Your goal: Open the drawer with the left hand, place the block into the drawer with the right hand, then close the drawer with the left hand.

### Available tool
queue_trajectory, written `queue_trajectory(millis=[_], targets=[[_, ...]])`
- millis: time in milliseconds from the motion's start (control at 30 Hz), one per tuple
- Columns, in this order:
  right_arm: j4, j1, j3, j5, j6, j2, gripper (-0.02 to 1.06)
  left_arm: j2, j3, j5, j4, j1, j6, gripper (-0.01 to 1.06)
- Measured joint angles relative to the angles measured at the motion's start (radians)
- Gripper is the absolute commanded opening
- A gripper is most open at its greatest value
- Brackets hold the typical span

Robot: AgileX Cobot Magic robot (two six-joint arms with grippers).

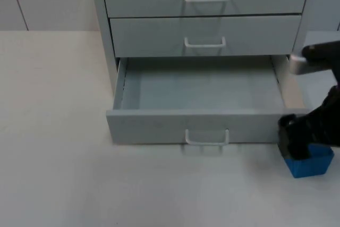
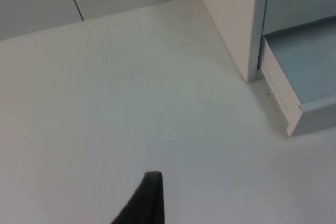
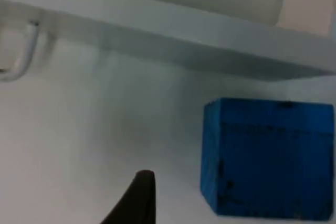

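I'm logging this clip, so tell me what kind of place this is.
Probably a lab or office test bench: a grey drawer cabinet with its bottom drawer pulled open stands on a plain white table, and the right gripper is at a blue block.

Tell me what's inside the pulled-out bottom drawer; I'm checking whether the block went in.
The open grey bottom drawer shows only its bare floor. The blue cube block sits on the white table outside it, at the right gripper. Its front wall hides a strip of floor.
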Motion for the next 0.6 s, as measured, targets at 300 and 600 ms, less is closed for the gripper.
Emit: queue_trajectory(millis=[300, 600], targets=[[-0.394, 0.0, 0.0, -0.007, 0.427, 0.081, 0.94, -0.045, 0.0, -0.005, 0.0, 0.0, 0.014, 1.05], [-0.407, 0.0, 0.0, 0.002, 0.473, 0.104, 0.11, -0.045, 0.0, -0.009, 0.0, 0.0, 0.014, 1.05]])
